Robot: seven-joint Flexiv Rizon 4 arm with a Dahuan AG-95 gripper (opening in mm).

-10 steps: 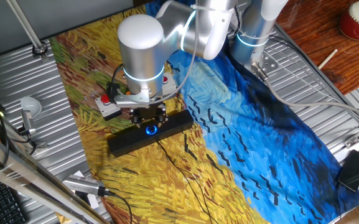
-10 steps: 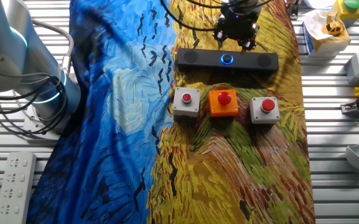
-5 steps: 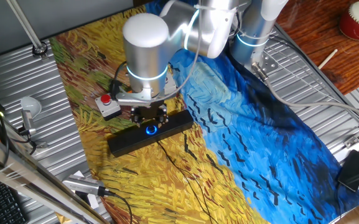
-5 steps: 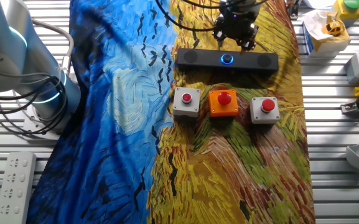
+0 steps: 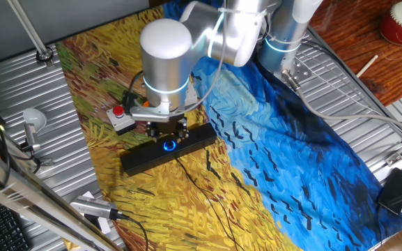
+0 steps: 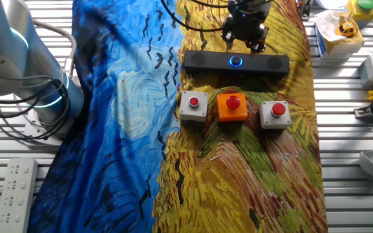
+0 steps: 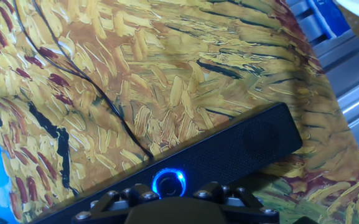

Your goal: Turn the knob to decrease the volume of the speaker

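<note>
The speaker (image 5: 167, 148) is a long black bar lying on the yellow part of the painted cloth. It also shows in the other fixed view (image 6: 236, 62) and the hand view (image 7: 229, 152). The knob (image 7: 170, 182) glows with a blue ring at the bar's middle, and shows in both fixed views (image 5: 168, 146) (image 6: 236, 61). My gripper (image 5: 167, 130) hangs just above the knob and points down at it. In the hand view its fingers (image 7: 129, 196) stand apart on either side of the knob, not closed on it. A thin black cable (image 7: 86, 90) runs off from the bar.
Two grey boxes (image 6: 194, 105) (image 6: 275, 114) and an orange box (image 6: 232, 107), each with a red button, stand in a row beside the speaker. A small black box (image 5: 397, 189) lies on the ribbed metal table at the right. A power strip (image 6: 10, 194) lies at the left.
The arm has shifted slightly to the right above the speaker, the gripper staying over the knob. The speaker has not moved.
</note>
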